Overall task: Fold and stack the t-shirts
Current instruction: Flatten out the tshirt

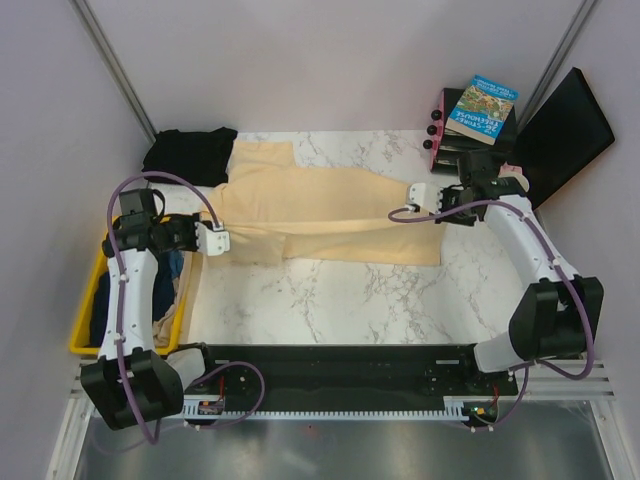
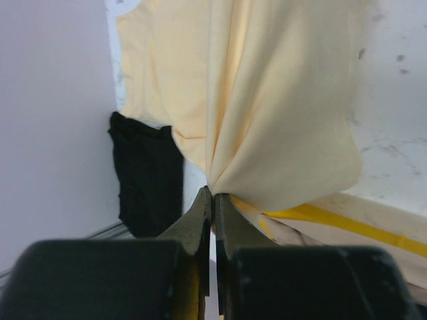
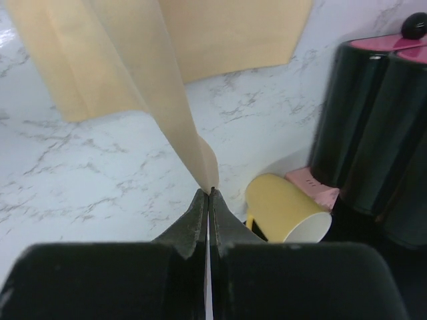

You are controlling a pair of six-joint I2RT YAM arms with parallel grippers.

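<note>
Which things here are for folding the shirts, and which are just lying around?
For the job: cream t-shirt, held by the left hand and right hand; black t-shirt; dark blue cloth in yellow bin.
Just lying about: book; yellow cup; black panel.

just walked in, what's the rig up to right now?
Both arms are working the cream-yellow t-shirt, which lies spread across the marble table. The left fingers are shut on its left edge and the right fingers on its right edge, each holding a pinch of cloth up. A black t-shirt sits at the far left corner, and dark blue cloth lies in the yellow bin beside the left arm.
</note>
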